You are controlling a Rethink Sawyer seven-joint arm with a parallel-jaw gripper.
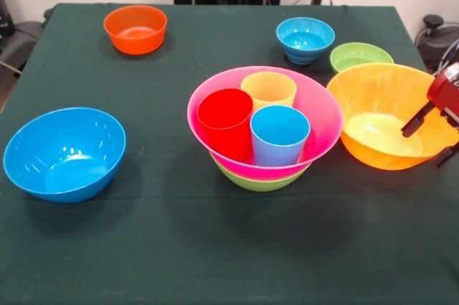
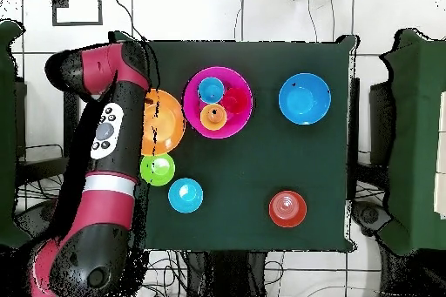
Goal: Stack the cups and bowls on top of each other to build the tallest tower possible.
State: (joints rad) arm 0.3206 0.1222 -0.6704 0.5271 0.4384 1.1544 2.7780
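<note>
A large pink bowl (image 1: pixel 324 124) sits nested in a medium green bowl (image 1: pixel 258 183) at the table's middle. In it stand the red cup (image 1: pixel 225 122), the yellow cup (image 1: pixel 269 90) and the light blue cup (image 1: pixel 280 135). A large yellow-orange bowl (image 1: pixel 380 97) stands right of it. My gripper (image 1: pixel 423 148) is open at this bowl's right rim, with one black finger (image 1: pixel 414 124) inside the bowl and the other outside. In the overhead view my arm (image 2: pixel 109 137) covers part of the yellow-orange bowl (image 2: pixel 167 119), next to the pink bowl (image 2: pixel 193 102).
A medium blue bowl (image 1: pixel 64 153) stands at the front left. A small orange bowl (image 1: pixel 135 29) is at the far left. A small blue bowl (image 1: pixel 305 39) and a small green bowl (image 1: pixel 361 56) stand behind the yellow-orange bowl. The table has a dark green cloth (image 1: pixel 179 247).
</note>
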